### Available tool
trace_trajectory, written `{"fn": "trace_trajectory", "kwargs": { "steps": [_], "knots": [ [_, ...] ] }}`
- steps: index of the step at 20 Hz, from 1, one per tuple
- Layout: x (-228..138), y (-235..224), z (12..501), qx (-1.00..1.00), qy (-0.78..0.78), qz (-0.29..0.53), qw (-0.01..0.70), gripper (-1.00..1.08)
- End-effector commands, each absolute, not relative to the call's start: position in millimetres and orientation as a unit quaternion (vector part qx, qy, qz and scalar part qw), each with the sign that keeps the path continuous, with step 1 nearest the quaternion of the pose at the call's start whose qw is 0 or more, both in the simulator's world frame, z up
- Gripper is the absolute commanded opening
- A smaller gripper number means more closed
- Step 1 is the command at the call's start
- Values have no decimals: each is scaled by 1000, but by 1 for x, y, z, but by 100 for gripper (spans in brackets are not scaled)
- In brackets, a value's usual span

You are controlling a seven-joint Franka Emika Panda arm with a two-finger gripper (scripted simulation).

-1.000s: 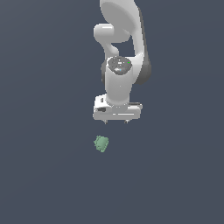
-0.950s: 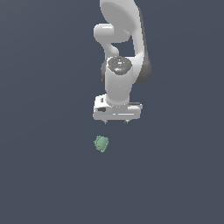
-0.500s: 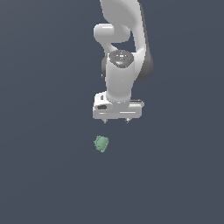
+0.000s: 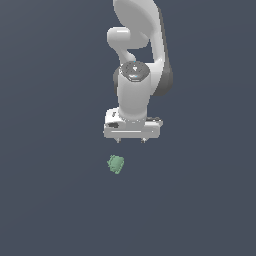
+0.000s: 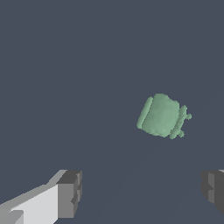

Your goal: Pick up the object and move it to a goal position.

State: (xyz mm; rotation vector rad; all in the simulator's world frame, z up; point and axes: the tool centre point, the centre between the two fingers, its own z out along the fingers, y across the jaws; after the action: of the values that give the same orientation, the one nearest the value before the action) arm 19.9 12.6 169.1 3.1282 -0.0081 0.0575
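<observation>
The object is a small pale-green lumpy block lying on the dark grey floor. In the exterior view it sits just below and a little toward that view's left of the white gripper. The gripper hangs from the white arm, pointing down, apart from the object. In the wrist view the object lies beyond the fingers and nearer one of them. The two dark fingertips stand wide apart with nothing between them, so the gripper is open and empty.
The white arm rises behind the gripper toward the top of the exterior view. The floor is a plain dark grey surface with no other objects or edges in view.
The arm has shifted slightly and the gripper has moved a little closer to the object. The object has not moved.
</observation>
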Motion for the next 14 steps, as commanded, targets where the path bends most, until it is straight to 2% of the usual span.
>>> {"fn": "trace_trajectory", "kwargs": {
  "steps": [1, 14],
  "knots": [
    [25, 6, 162, 1000, -24, 16, 5, 100],
    [56, -49, 106, 983, -183, 2, 0, 100]
  ]
}}
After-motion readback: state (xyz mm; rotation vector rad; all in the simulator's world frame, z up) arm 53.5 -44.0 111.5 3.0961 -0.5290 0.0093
